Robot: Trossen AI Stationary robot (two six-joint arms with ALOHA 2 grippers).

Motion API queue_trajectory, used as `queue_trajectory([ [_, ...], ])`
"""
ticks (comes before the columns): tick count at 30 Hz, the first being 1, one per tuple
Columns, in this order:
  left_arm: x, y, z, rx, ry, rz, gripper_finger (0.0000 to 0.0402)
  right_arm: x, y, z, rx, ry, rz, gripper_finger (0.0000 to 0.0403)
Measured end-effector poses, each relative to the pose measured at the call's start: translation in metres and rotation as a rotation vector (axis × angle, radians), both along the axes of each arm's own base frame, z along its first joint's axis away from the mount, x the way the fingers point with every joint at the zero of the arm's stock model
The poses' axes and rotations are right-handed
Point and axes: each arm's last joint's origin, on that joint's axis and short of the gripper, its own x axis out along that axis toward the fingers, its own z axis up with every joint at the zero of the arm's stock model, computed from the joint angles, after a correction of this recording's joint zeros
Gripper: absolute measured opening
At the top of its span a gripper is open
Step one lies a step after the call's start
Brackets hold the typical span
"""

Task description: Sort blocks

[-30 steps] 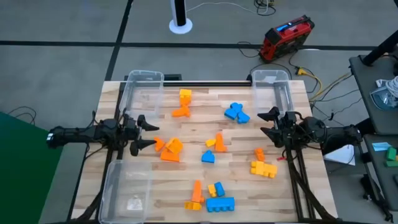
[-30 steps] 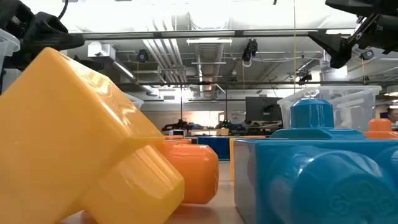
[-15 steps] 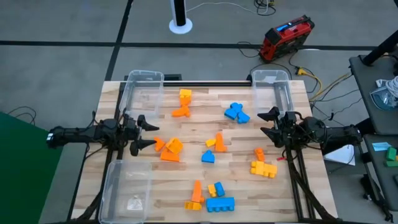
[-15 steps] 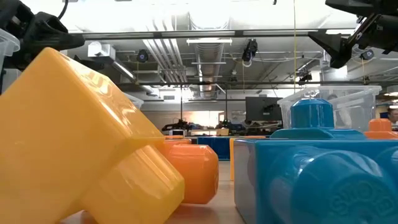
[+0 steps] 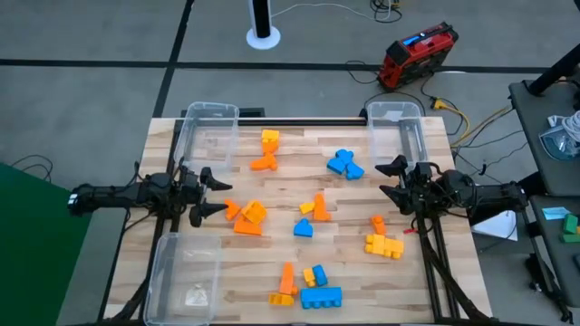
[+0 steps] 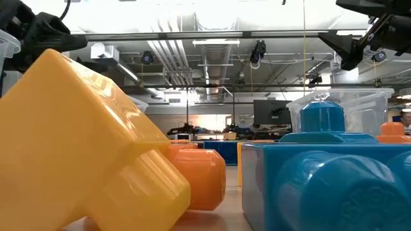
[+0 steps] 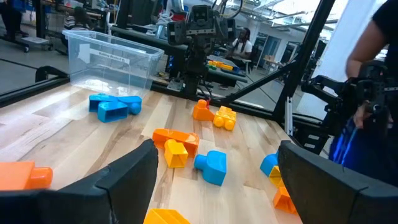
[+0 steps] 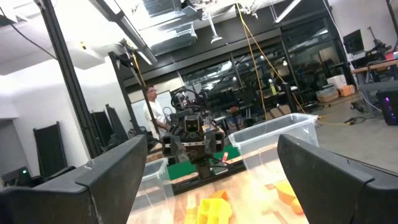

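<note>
Blue, orange and yellow blocks lie scattered on the wooden table: an orange and yellow heap at the left, a blue pair at the far right, a yellow block at the right, a blue block near the front edge. My left gripper hovers open at the table's left side, level, fingers pointing right, beside the orange heap. My right gripper hovers open at the right side, fingers pointing left. Neither touches anything.
Clear plastic bins stand at the far left, far right and near left corners. In the low view a yellow block and a blue block fill the foreground. A person stands beyond the table's right side.
</note>
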Motion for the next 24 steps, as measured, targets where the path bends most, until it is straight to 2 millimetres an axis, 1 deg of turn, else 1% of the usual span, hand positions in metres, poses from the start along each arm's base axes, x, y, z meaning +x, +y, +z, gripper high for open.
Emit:
queue_trajectory([
  [4, 0.0, 0.0, 0.0, 0.0, 0.0, 0.0, 0.0304, 0.0, 0.0, 0.0, -0.051, 0.005, -0.018, 0.0352],
  [11, 0.0, 0.0, 0.0, 0.0, 0.001, 0.0, 0.0304, 0.0, 0.0, 0.0, -0.045, 0.0, -0.017, 0.0352],
  [14, 0.0, 0.001, 0.0, 0.005, 0.0, 0.02, 0.0304, -0.001, 0.0, 0.002, 0.025, -0.025, 0.007, 0.0352],
  [17, 0.0, 0.001, 0.0, -0.005, -0.003, 0.023, 0.0304, -0.002, 0.0, 0.006, 0.134, -0.084, 0.048, 0.0352],
  [20, 0.0, 0.0, 0.003, -0.084, -0.031, 0.012, 0.0304, -0.004, -0.001, 0.011, 0.22, -0.134, 0.048, 0.0352],
  [22, 0.0, -0.001, 0.007, -0.117, -0.064, -0.024, 0.0304, -0.006, -0.003, 0.018, 0.259, -0.156, 0.006, 0.0352],
  [24, -0.001, -0.003, 0.013, -0.135, -0.124, -0.107, 0.0304, -0.01, -0.004, 0.029, 0.278, -0.193, -0.03, 0.0352],
])
